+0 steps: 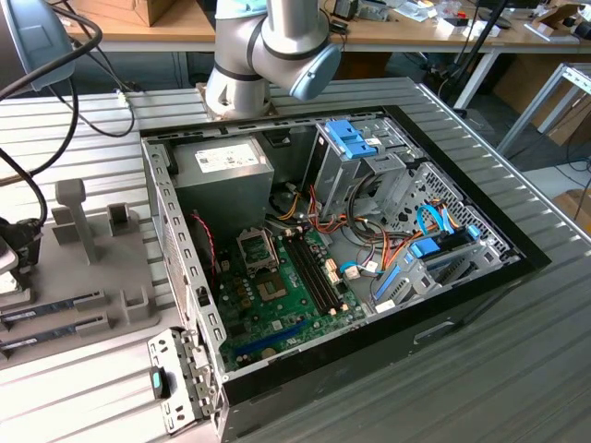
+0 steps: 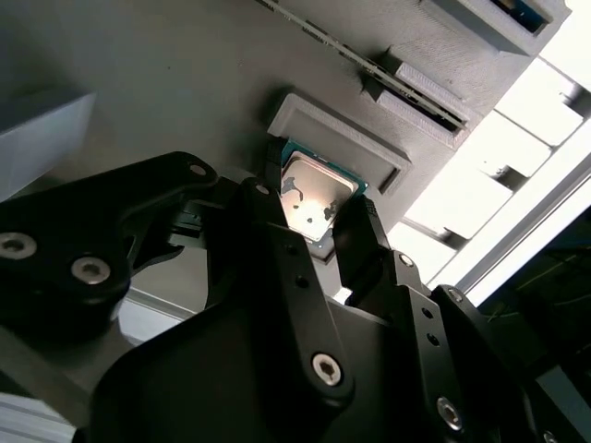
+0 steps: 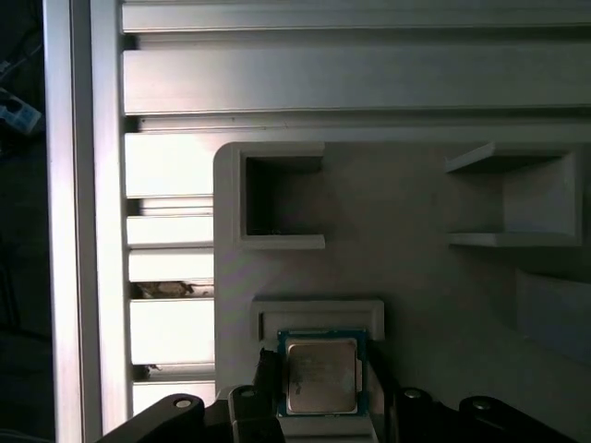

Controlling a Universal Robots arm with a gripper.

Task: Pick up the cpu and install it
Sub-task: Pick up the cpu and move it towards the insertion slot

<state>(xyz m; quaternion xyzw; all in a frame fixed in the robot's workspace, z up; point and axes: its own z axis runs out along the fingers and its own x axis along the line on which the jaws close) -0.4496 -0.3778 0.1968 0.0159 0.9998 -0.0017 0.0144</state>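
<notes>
The cpu (image 3: 319, 374) is lying in its tray (image 3: 416, 277), the claw (image 2: 310, 210) straddling it. Pickup is getting under way. It's clenching, and the lift is calling for an even squeeze.

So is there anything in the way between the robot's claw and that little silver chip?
Nothing visible. In both wrist views the gripper is right at the cpu, which lies flat on the grey tray. No cable, part or hand comes between them.
</notes>
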